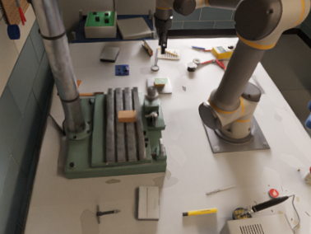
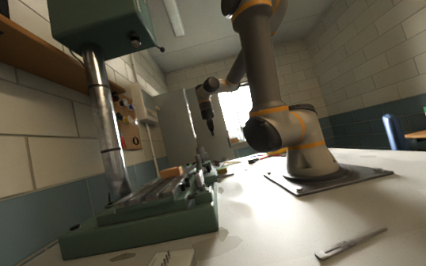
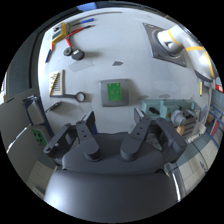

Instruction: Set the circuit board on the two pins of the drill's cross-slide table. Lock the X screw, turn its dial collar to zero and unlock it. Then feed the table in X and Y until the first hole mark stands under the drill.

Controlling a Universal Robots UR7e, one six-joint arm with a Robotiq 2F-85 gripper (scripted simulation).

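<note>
On the white bench, the green circuit board (image 3: pixel 113 91) (image 1: pixel 160 81) lies flat on a small grey tray (image 3: pixel 114 92) just behind the drill's green cross-slide table (image 1: pixel 119 125) (image 2: pixel 158 194). My gripper (image 1: pixel 163 48) (image 2: pixel 210 128) (image 3: pixel 115 116) hangs high above the bench behind the tray, open and empty. The slotted table top carries a small tan block (image 1: pixel 126 115). The feed screws with their dial collars (image 1: pixel 151 118) (image 3: pixel 177 117) sit on the table's right side. The drill column (image 1: pixel 61 66) rises at the left.
My own arm base (image 1: pixel 232 119) stands right of the drill. A notepad with a pencil (image 3: pixel 56 83), a magnifier (image 3: pixel 79 96), a yellow multimeter (image 1: pixel 222 52) and a tape roll (image 3: pixel 77 54) lie around the tray. Boxes (image 1: pixel 100 24) line the far edge.
</note>
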